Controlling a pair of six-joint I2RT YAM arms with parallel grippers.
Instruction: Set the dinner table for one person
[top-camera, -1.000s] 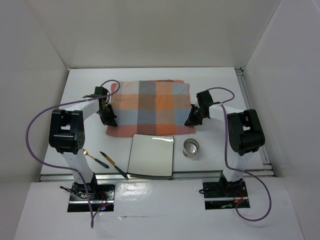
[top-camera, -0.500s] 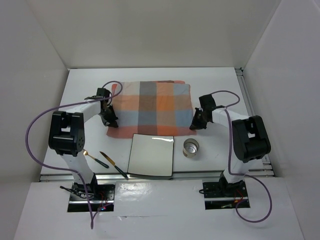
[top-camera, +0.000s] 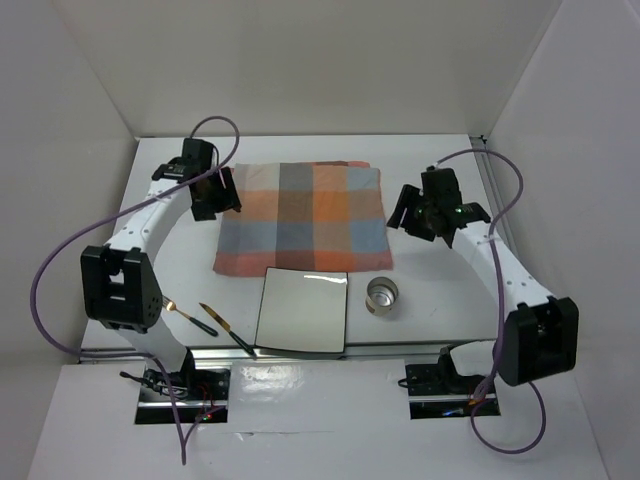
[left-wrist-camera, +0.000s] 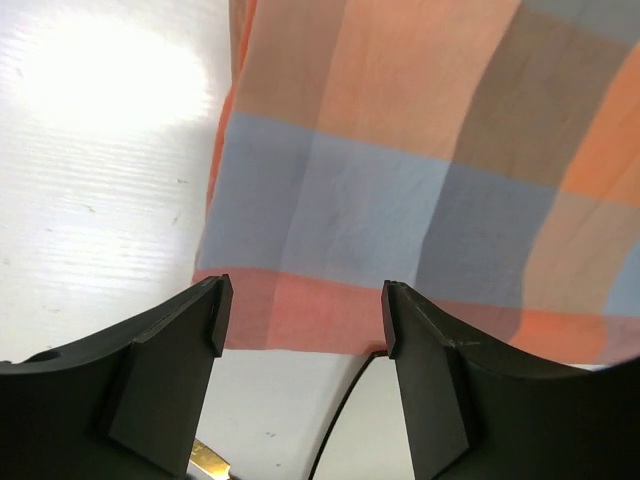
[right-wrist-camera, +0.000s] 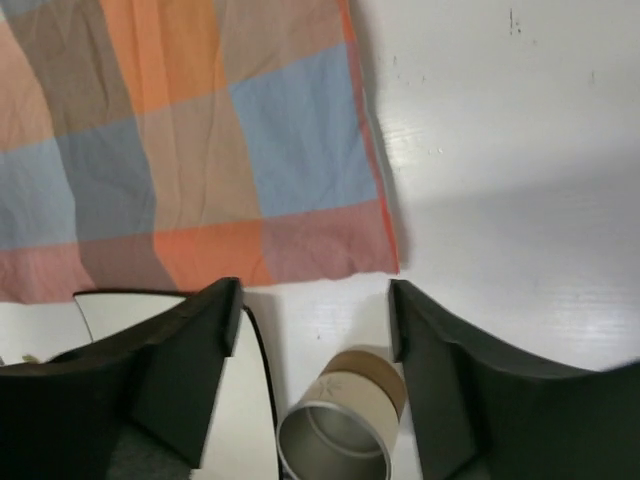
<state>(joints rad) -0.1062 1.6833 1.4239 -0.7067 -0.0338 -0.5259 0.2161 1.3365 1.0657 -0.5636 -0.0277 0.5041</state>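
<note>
The dinner table (top-camera: 440, 160) is a white top with the orange-blue-grey checked cloth (top-camera: 300, 218) spread flat on it. At the cloth's left edge hovers my left gripper (top-camera: 215, 192), open and holding nothing. In the left wrist view the gripper (left-wrist-camera: 305, 310) frames the cloth's (left-wrist-camera: 400, 170) near edge and a corner of the plate (left-wrist-camera: 375, 430). Off the cloth's right edge my right gripper (top-camera: 408, 212) is raised and open. The right wrist view has this gripper (right-wrist-camera: 315, 310) empty above the cloth's (right-wrist-camera: 190, 150) near right corner and the cup (right-wrist-camera: 345, 420).
A square white plate (top-camera: 303, 310) lies just in front of the cloth, and a small metal-lined cup (top-camera: 382, 296) stands to its right. A gold fork (top-camera: 185, 315) and green-handled cutlery (top-camera: 225, 325) lie at the front left near the rail.
Both grippers were shut at the cloth's near corners; they have opened, let go and swung up and away toward the far side. The cloth stays flat.
</note>
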